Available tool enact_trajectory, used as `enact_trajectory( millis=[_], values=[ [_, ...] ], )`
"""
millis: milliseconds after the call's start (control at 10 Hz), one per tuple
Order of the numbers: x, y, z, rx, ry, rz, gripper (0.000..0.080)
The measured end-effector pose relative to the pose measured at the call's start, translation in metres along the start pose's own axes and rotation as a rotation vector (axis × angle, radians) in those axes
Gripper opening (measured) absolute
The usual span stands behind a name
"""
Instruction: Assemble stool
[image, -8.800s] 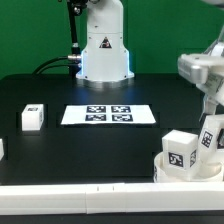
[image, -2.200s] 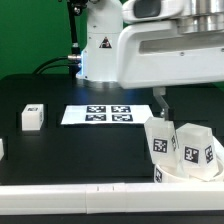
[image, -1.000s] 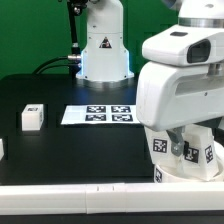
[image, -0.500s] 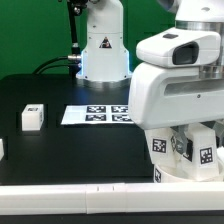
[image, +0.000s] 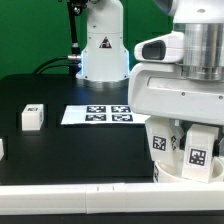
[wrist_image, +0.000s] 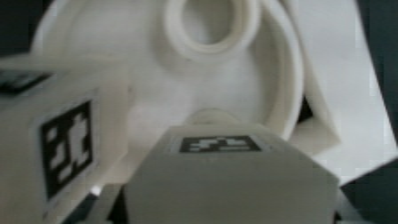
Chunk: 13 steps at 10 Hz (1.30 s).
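The round white stool seat (image: 172, 177) lies at the table's front, on the exterior view's right. Two white tagged legs stand on it, one (image: 160, 141) toward the left and one (image: 198, 152) toward the right. My gripper (image: 188, 136) has come down from above and is shut on the right leg, with the big white hand covering the leg tops. In the wrist view the held leg (wrist_image: 226, 170) fills the middle. The other leg (wrist_image: 63, 135) stands beside it, and the seat (wrist_image: 294, 70) with an open socket (wrist_image: 214, 30) lies behind. The fingertips are hidden.
A loose tagged leg (image: 32, 117) lies on the black table on the exterior view's left, and another white part (image: 1, 148) sits at the left edge. The marker board (image: 108, 114) lies mid-table. The robot base (image: 103, 50) stands at the back.
The hand has swung over the seat and sunk onto the right leg. In the last half second the hand and that leg's tag turned slightly toward the exterior view's left.
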<state>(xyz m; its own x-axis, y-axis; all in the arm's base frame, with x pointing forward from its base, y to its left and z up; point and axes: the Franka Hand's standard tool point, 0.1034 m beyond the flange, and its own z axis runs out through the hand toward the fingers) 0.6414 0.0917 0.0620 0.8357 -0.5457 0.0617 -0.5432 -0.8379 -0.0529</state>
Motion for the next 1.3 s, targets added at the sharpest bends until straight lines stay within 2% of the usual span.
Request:
enact_trajectory(
  millis=[100, 400, 800, 900, 1100, 1300],
  values=[
    [0.002, 0.002, 0.000, 0.008, -0.003, 0.029, 0.0334],
    [0.001, 0.001, 0.000, 0.009, -0.006, 0.242, 0.0334],
    [-0.006, -0.010, 0.000, 0.052, -0.027, 0.892, 0.0334],
    [-0.005, -0.011, 0.001, 0.064, -0.036, 0.959, 0.0334],
    [-0.006, -0.012, 0.000, 0.062, -0.041, 1.079, 0.0334],
    [-0.007, -0.016, 0.000, 0.095, -0.054, 1.433, 0.0334]
  ],
)
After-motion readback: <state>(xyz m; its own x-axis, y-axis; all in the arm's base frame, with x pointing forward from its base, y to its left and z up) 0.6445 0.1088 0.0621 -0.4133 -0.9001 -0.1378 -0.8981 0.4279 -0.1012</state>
